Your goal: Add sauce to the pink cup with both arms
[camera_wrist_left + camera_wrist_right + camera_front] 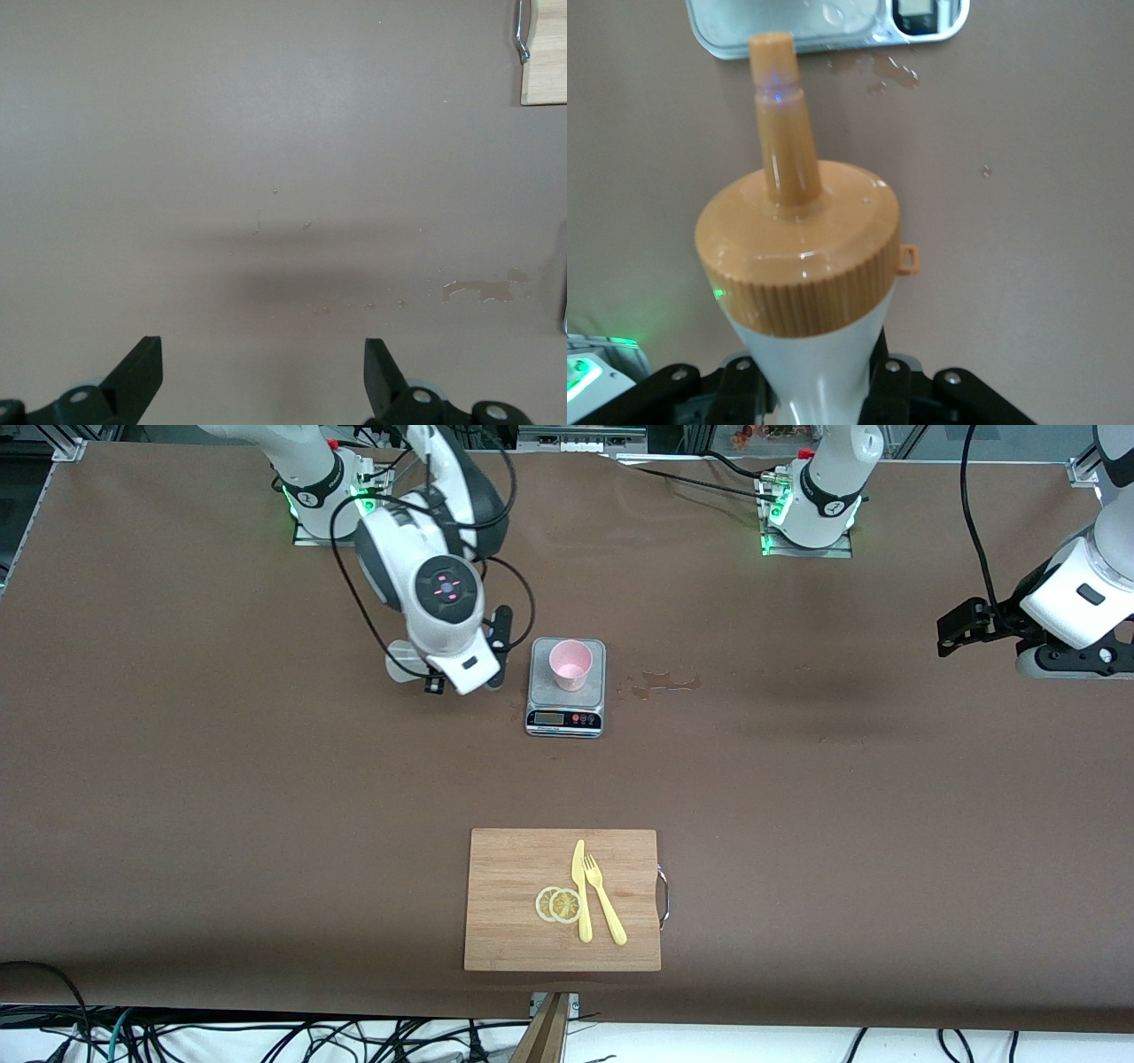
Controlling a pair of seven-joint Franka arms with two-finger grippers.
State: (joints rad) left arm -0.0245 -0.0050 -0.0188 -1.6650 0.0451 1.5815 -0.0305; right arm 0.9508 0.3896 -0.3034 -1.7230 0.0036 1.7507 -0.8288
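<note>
Bottle [802, 292], translucent, whitish, soft-walled, orange-capped: pinched low in right gripper [824, 390] jaws, nine o'clock of pale pink plastic cup [570, 664]; squeezes readily. Left gripper [263, 376] waiting, jaws spread.

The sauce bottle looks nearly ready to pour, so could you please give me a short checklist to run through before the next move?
1. Right hand holds the sauce bottle: ok, shut on its body.
2. Orange nozzle cap on, aimed toward the kitchen scale: ok.
3. Pink cup upright on the scale: ok.
4. Nozzle over the cup's mouth: not ok, the bottle is beside the scale toward the right arm's end.
5. Left hand supporting the cup: not ok, it waits open over bare table at the left arm's end.
6. Table beside the scale dry: not ok, a small puddle lies there.
</note>
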